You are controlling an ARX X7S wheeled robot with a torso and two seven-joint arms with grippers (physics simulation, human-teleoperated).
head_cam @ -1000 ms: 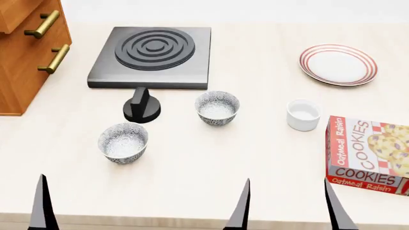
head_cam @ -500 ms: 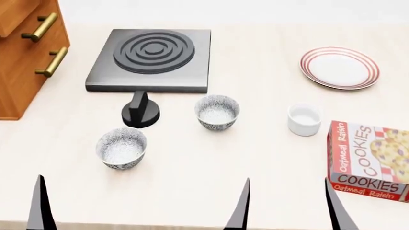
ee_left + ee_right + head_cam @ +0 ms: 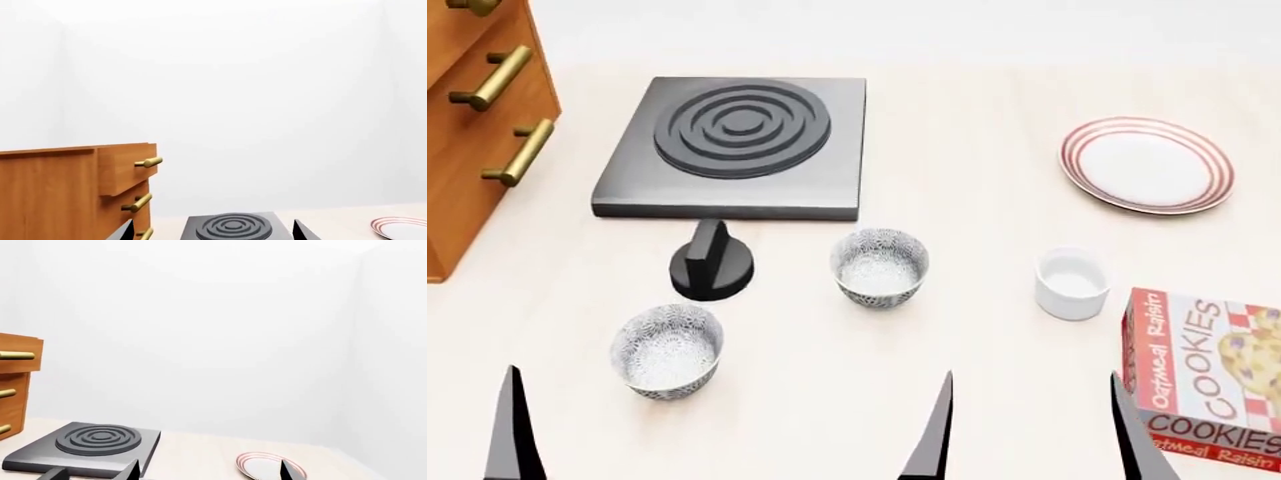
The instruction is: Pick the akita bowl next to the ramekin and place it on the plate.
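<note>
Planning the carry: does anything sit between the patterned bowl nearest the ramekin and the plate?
Nothing visible blocks it. The akita bowl has bare table toward the plate; the ramekin sits beside that line, nearer the robot.

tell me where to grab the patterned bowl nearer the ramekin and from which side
Grip the akita bowl by its rim, one finger inside and one outside, coming straight down. It stands upright with its mouth open, and its wall tapers to a narrow foot, so a side pinch would likely slip. The right gripper is nearer; the rim facing the ramekin looks unobstructed.

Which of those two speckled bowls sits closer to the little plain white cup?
The akita bowl just below the black hotplate's corner; the other speckled bowl sits farther left, away from the ramekin.
</note>
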